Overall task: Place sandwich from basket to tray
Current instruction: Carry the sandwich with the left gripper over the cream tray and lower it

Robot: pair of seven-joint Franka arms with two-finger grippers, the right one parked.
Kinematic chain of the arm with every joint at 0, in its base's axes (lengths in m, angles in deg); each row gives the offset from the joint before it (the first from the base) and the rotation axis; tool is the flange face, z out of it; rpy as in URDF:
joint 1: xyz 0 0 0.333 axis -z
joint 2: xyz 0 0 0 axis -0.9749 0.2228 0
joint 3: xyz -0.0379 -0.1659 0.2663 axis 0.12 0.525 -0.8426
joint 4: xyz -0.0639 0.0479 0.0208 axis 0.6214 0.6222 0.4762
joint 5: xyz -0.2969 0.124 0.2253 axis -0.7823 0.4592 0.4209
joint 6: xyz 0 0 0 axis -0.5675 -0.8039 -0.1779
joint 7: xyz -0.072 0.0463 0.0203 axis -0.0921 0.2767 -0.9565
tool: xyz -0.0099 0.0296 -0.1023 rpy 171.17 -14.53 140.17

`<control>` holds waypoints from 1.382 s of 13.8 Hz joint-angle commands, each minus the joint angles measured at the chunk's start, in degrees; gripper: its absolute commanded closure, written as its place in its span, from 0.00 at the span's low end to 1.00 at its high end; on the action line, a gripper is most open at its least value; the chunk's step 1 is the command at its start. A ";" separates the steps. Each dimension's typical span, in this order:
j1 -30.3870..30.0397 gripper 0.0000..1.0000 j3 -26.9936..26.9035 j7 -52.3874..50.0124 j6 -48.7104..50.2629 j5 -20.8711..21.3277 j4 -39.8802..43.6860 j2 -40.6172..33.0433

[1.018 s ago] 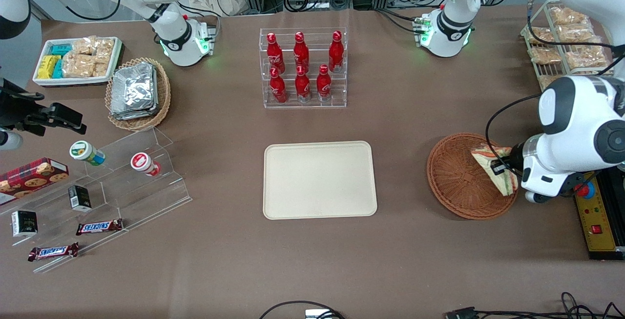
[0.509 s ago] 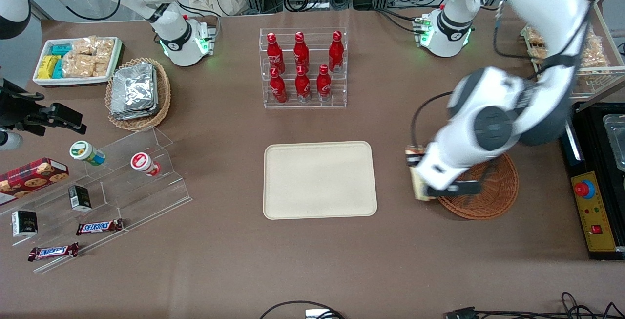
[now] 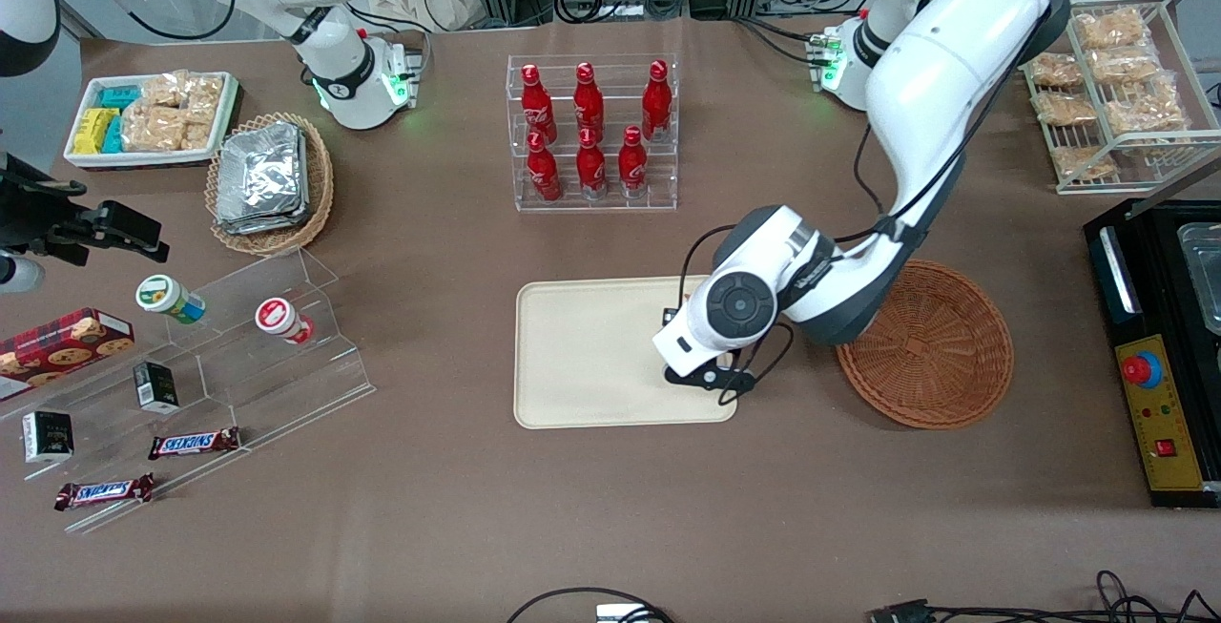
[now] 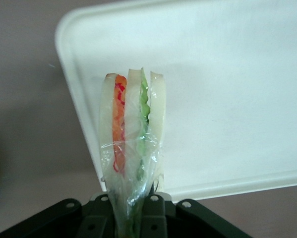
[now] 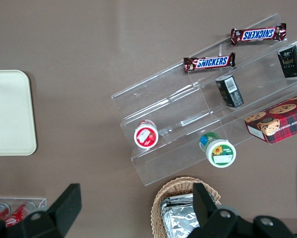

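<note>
Gripper (image 4: 134, 213) clamped on plastic-wrapped triangular sandwich (image 4: 132, 148), pale bread with red and green layers, held above flat cream-beige rectangular tray (image 4: 227, 89) near its rim corner. Round reddish-brown wicker basket (image 3: 925, 344) empty. Risk: released here, wedge topples onto the rim or off it.

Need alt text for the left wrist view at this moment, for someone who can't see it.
The hand grips a plastic-wrapped sandwich by one end, its pale bread and red, orange and green layers edge-on to the camera. Beneath it lies the cream tray, one rounded corner showing, on the brown table.
</note>
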State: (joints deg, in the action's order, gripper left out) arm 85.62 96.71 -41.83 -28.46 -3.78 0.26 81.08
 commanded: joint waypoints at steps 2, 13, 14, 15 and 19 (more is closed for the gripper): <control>2.13 1.00 -2.46 -0.29 0.73 0.92 2.53 2.66; 0.56 0.06 -3.36 -0.46 0.73 0.83 2.53 -0.67; -0.32 0.05 -3.27 -0.38 2.82 0.83 1.57 -2.42; -0.58 0.06 -3.36 0.06 5.62 1.00 0.26 -4.88; -7.69 0.06 -2.13 -0.02 -0.30 0.04 -19.21 -20.33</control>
State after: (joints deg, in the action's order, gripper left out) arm 82.58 93.69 -41.65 -23.86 -3.46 -4.53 71.50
